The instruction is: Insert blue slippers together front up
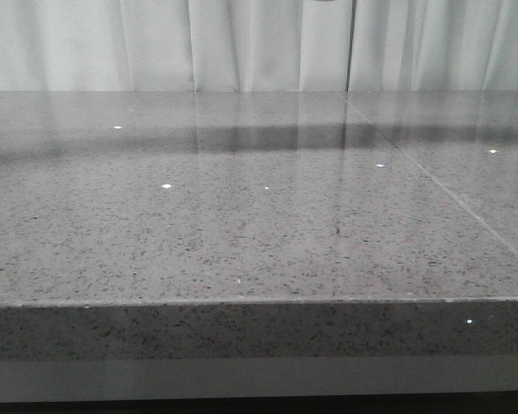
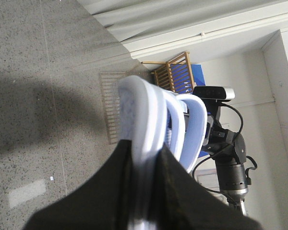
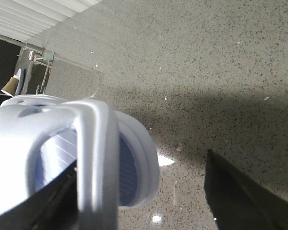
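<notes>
The blue slippers [image 2: 149, 115] show in the left wrist view as pale lavender foam soles and straps stacked close together. My left gripper [image 2: 145, 191] is shut on their edge and holds them up above the grey stone table [image 2: 33, 120]. In the right wrist view one slipper [image 3: 86, 148] fills the near side, its wide strap and ridged sole facing the camera. My right gripper [image 3: 144, 201] is open, with one finger right behind the strap and the other finger [image 3: 240, 191] far off it. Neither the grippers nor the slippers show in the front view.
The front view shows only the speckled grey table [image 1: 259, 233] with its front edge and white curtains [image 1: 259, 43] behind. In the left wrist view a camera on a stand [image 2: 225, 143] and a wooden rack [image 2: 175, 74] are beyond the slippers.
</notes>
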### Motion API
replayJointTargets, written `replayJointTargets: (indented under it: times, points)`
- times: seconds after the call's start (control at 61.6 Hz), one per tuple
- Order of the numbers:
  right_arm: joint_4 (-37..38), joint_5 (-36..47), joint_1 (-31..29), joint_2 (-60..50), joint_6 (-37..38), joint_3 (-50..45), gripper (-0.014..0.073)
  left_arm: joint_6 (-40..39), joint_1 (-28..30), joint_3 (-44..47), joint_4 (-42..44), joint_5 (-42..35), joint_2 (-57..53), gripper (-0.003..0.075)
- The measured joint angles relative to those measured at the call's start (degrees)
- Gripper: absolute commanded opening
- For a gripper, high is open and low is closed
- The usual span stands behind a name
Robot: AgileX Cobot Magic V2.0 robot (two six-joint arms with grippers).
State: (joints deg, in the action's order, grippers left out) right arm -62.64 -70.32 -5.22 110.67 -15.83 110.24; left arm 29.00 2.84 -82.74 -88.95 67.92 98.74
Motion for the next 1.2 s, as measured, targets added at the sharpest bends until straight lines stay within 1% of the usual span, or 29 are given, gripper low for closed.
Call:
replayJointTargets:
  times: [0.244,0.504,0.65,0.894,1.023,1.202]
  points:
    - [0.42,-0.13,-2.61,-0.88,0.28,0.04,0.0524,0.00,0.00,0.00,2.55,0.00,0.00,-0.0019]
    - [1.03,-0.37,-6.48,-5.61,0.28,0.26,0.0524,0.00,0.00,0.00,4.64,0.22,0.00,-0.0019]
    - [5.01,-0.50,-6.97,-8.53,0.28,0.26,0.0521,0.00,0.00,0.00,6.63,0.22,0.00,-0.0019]
    - [14.38,-1.08,-6.97,-14.84,-0.69,0.26,0.0516,0.00,0.00,0.00,16.72,-0.05,0.00,-0.0019]
    - [15.53,-1.44,-6.97,-17.23,-0.88,0.26,0.0516,0.00,-0.10,0.42,21.61,-1.14,0.00,-0.0019]
    - [15.87,-1.77,-6.97,-17.77,-0.88,0.34,0.0516,0.00,-0.91,4.94,23.35,-4.52,0.00,-0.0019]
